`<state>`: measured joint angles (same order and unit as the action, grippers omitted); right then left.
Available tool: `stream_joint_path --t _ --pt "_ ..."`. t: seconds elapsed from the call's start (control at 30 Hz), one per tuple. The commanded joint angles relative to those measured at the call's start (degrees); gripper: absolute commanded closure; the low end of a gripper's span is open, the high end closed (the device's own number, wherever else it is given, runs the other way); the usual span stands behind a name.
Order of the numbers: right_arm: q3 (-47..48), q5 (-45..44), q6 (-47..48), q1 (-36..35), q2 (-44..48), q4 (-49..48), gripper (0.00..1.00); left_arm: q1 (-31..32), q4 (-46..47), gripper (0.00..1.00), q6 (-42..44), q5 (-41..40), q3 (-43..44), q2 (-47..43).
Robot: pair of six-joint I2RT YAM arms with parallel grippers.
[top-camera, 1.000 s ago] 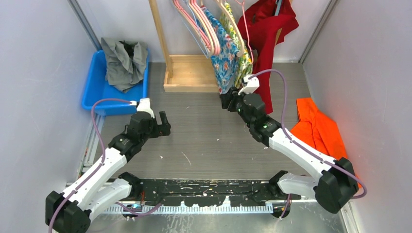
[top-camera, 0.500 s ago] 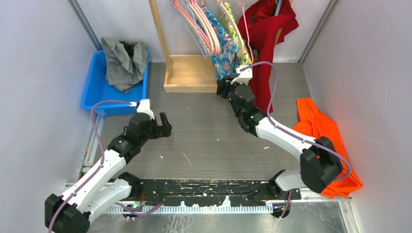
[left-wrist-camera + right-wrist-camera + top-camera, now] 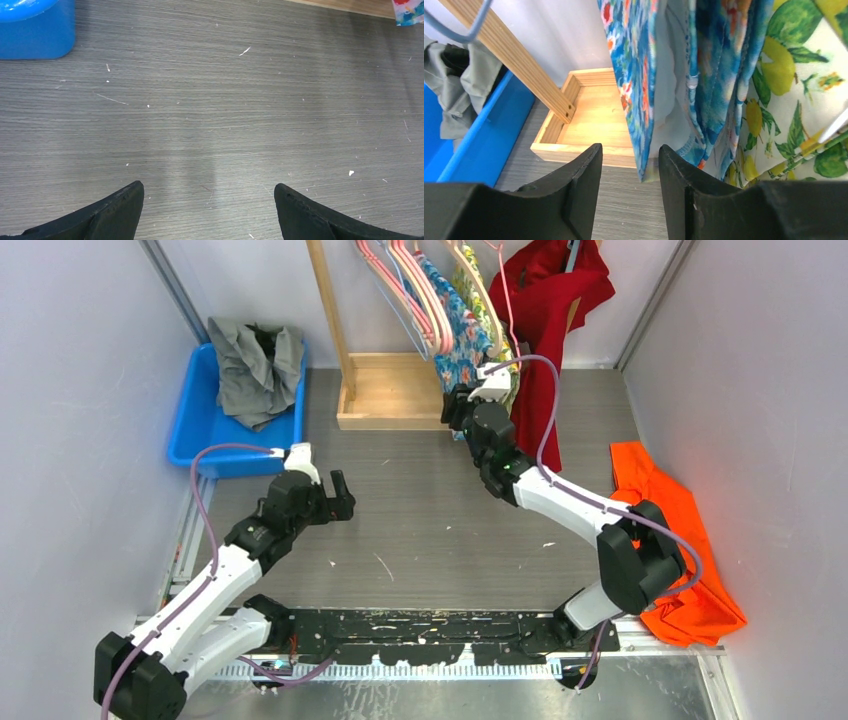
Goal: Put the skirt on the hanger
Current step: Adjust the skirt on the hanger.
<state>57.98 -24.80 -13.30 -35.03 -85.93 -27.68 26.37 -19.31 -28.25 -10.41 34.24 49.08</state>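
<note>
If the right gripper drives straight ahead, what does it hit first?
Most likely the hem of the blue floral skirt, hanging just ahead of the right gripper; the wooden rack base lies beyond. Depth is unclear.

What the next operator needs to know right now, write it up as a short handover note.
Left gripper: jaws open, empty, over the table.
Right gripper: jaws apart at the blue floral skirt's hem, not clamped.
Skirt hangs on the rack among pink hangers, beside a lemon-print garment.
Done: skirt looks hung. Left: likely closing the right gripper on the hem to adjust the skirt; its hanger attachment is hidden.
</note>
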Motion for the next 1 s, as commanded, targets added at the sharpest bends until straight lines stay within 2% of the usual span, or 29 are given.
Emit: stream_joint_path --t 0.0,0.1,0.37,0.53,0.67,0.97 --pt "3.46 0.04 -0.55 0.69 -1.30 -4.04 0.51 -0.31 4.13 0.00 0.48 0.48 -0.09 0.20" --pt "3.46 0.61 -1.19 1.07 -2.64 -5.22 0.56 -0.35 4.34 0.00 0.51 0.48 -0.14 0.55" --pt "4.86 2.17 -2.33 1.27 -5.30 -7.78 0.58 -0.30 4.74 0.00 0.83 0.87 -0.18 0.88" --pt "5.95 2.50 -3.09 1.19 -6.53 -8.51 0.71 -0.34 5.10 0.00 0.83 1.16 -0.56 0.85" --pt "6.20 2.44 -3.74 1.12 -7.49 -8.53 0.86 -0.34 5.46 0.00 0.87 1.27 -0.92 0.85" --pt "7.11 -1.56 -1.41 -2.22 -11.65 -8.44 0.90 -0.33 6.29 0.00 1.00 1.45 -1.49 1.14"
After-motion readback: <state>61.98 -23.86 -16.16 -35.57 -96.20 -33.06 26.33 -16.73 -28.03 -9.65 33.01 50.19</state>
